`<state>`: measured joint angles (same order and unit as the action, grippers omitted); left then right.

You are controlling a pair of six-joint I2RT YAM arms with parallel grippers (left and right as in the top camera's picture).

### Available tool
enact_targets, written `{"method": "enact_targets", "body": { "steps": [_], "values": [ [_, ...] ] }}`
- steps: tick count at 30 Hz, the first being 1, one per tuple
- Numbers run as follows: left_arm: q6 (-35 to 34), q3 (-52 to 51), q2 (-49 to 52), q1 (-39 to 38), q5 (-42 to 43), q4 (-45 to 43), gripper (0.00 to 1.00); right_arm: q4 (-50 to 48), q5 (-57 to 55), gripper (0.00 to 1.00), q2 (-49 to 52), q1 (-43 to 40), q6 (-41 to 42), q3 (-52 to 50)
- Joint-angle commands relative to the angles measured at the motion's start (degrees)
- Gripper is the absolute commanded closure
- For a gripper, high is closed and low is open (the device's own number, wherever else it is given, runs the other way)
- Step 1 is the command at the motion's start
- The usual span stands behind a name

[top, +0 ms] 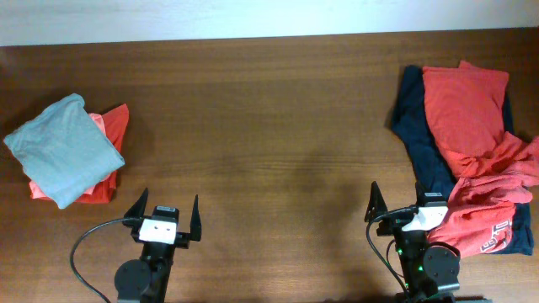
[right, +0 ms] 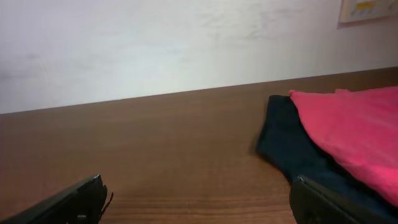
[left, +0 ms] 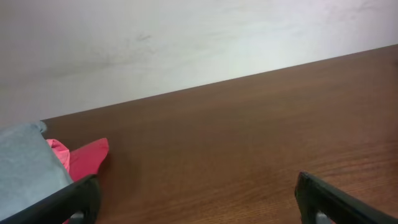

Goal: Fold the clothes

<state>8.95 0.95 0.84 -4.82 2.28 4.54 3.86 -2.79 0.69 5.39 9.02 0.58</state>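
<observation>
Red-orange T-shirt (top: 472,118) lies crumpled over navy garment (top: 418,143) at table (top: 269,109) right side. Its lettered end is just beside the right jaws, not between them. Right jaws spread wide, empty. Left jaws also spread, empty, well apart from the clothes, near grey folded shirt (top: 63,147).

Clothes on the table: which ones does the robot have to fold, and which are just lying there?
To fold:
red-orange T-shirt
navy garment, underneath it

Just lying there, already folded:
light-grey shirt
orange-red shirt, under the grey one
</observation>
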Motion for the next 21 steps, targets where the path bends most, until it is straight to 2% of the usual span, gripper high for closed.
{"method": "enact_targets", "body": {
  "steps": [1, 21],
  "values": [
    [-0.3, -0.4, -0.5, 0.1, -0.6, 0.1, 0.01, 0.4, -0.9, 0.01, -0.3, -0.2, 0.3, -0.3],
    [-0.3, -0.4, -0.5, 0.1, -0.6, 0.1, 0.01, 0.4, -0.9, 0.01, -0.3, -0.2, 0.3, -0.3]
  ]
}}
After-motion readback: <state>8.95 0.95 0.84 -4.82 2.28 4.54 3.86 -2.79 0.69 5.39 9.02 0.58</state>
